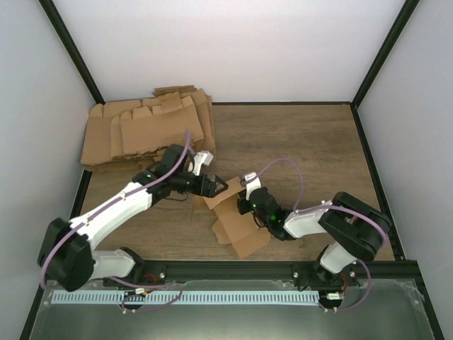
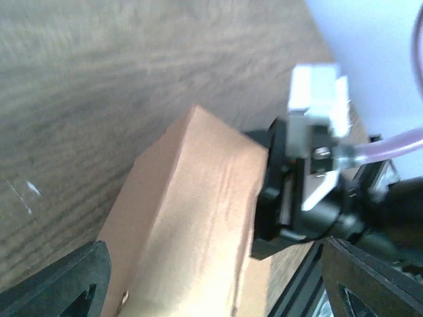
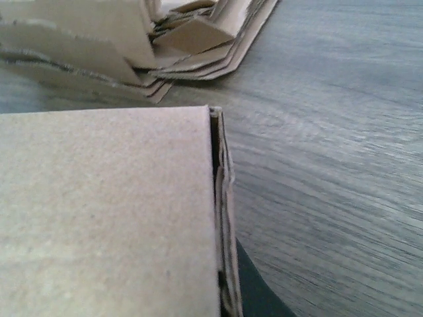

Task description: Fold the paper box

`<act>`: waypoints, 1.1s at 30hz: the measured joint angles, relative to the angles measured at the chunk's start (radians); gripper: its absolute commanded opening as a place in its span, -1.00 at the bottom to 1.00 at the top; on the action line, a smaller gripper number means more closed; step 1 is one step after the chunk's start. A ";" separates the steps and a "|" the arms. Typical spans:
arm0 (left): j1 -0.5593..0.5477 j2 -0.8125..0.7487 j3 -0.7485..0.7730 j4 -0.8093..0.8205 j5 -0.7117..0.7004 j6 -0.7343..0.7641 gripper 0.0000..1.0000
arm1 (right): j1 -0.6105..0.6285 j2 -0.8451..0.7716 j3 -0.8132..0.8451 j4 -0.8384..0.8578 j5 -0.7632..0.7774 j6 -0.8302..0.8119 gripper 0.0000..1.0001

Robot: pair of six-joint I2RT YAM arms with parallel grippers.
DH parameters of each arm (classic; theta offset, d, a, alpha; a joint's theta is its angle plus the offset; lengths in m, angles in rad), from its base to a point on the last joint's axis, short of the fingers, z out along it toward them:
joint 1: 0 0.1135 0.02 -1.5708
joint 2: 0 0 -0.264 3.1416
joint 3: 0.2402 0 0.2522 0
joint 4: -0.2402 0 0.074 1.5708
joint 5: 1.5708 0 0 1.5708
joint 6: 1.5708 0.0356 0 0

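Seen from above, two white-and-black robot arms reach in from the near edge of a brown wood-grain tabletop (image 1: 311, 149) and meet over a plain brown cardboard paper box (image 1: 237, 230), partly shaped, with flat flaps trailing toward the arms' bases. It lies near the middle of the table, well apart from the untidy pile of flat brown cardboard blanks (image 1: 141, 131) at the far left. The right gripper (image 1: 244, 200) is pressed together on a thin edge of the paper box. Its own camera shows a broad cardboard panel filling the lower left of the view, a layered edge beside it and one dark finger (image 3: 254, 294) just beneath. The left gripper (image 1: 214, 186) is spread wide. In its wrist view the two black fingers (image 2: 63, 284) sit at the bottom corners with the raised, folded body of the box between them, and the finger on the right of the view stands clear of the cardboard, so this gripper holds nothing. Whether the other finger brushes the box cannot be told. The cardboard looks light and thin — stiff across a flat panel, but likely to bend readily along its creases and to buckle or crush if squeezed mid-panel. It has little weight to keep it in place, so a push would probably slide it across the smooth wood. The safest hold is probably a pinch at a folded edge or doubled flap — across the narrow ridge now lying between the left fingers.
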 measured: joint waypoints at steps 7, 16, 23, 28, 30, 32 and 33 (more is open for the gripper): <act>-0.001 -0.193 0.143 -0.127 -0.127 0.041 0.96 | -0.068 -0.145 0.010 -0.167 0.016 0.166 -0.99; -0.001 -0.383 0.196 -0.199 -0.166 -0.003 1.00 | -0.195 -0.246 0.066 -0.345 0.005 0.470 -0.99; -0.076 -0.451 0.023 -0.134 -0.183 -0.115 0.92 | -0.211 -0.292 0.066 -0.368 -0.002 0.653 -0.99; -0.238 -0.420 -0.029 -0.100 -0.277 -0.180 0.81 | -0.211 -0.332 0.049 -0.364 0.005 0.737 -0.99; -0.274 -0.388 -0.029 -0.092 -0.333 -0.194 0.80 | -0.211 -0.339 0.035 -0.361 0.005 0.753 -0.99; -0.283 -0.360 -0.029 -0.088 -0.382 -0.203 0.78 | -0.211 -0.340 0.026 -0.361 0.005 0.760 -0.99; -0.283 -0.349 -0.029 -0.085 -0.406 -0.204 0.77 | -0.211 -0.340 0.024 -0.361 0.004 0.763 -0.99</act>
